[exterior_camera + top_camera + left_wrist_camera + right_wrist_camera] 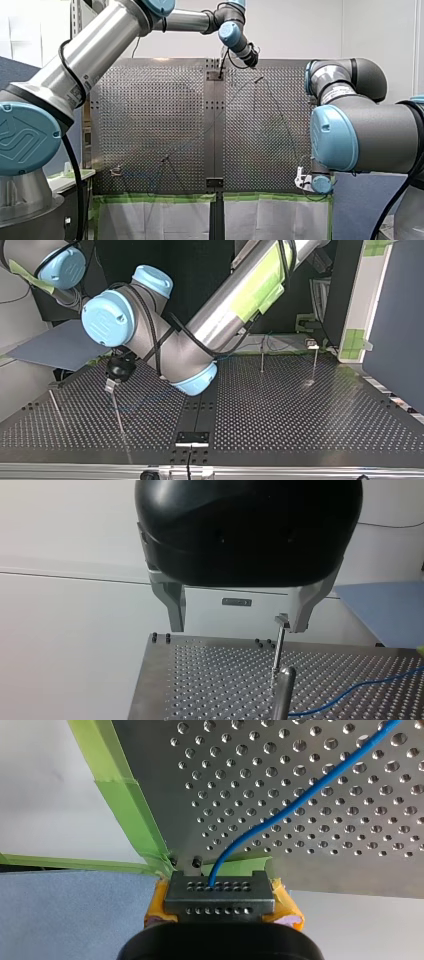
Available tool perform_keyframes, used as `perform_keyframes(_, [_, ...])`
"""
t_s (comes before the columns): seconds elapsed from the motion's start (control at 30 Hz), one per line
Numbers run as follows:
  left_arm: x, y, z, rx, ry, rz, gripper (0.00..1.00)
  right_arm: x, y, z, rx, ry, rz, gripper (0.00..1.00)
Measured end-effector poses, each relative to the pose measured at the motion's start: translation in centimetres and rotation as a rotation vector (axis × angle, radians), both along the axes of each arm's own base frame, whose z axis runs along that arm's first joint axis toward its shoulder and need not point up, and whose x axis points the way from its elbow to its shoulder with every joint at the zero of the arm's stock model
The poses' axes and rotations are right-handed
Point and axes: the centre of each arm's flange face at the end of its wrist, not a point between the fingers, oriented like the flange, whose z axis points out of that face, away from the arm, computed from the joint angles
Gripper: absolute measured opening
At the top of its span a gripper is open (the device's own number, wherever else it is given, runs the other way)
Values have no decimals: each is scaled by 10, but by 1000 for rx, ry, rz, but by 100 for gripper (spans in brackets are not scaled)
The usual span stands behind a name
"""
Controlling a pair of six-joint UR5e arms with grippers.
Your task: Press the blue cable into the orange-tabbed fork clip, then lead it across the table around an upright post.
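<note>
Blue cable (300, 790) comes out of a grey perforated block (220, 909) and runs away across the perforated steel counter (360, 835), lying on the plate. Right claw (220, 895) pinches that block, with yellow pads (159, 902) tight on both its sides. The block sits just off the counter's corner, by the green tape (125, 800) along the edge. In the front view the right claw (304, 180) is at the counter's near edge, on the view's right.

Left arm reaches to the far side. In the front view the left claw (250, 56) hangs over the far edge, near the middle seam. In the top view the same claw (111, 382) points down over an upright post (119, 417) in the view's left half. A faint blue stretch of cable (150, 399) lies on the counter just beside that post.

In the left wrist view the claw (240, 625) is spread wide, its metal fingers (172, 607) well apart. A thin post (279, 645) with a small head stands between them, close against one finger. A round-topped post (284, 690) stands nearer the camera. The cable (360, 686) lies on the counter beside it; I cannot tell whether they touch. The fork clip is too small to pick out.
</note>
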Motion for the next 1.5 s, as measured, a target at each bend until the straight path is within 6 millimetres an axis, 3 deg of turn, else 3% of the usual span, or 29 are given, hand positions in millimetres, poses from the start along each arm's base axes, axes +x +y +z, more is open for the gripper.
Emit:
perform_keyframes(0.77, [2, 1, -1, -22, 14, 10, 99, 0, 0, 0, 0, -4, -1, 0])
perform_keyframes(1.5, [1, 17, -4, -84, 85, 192, 99, 0, 1, -1, 10, -2, 2, 0])
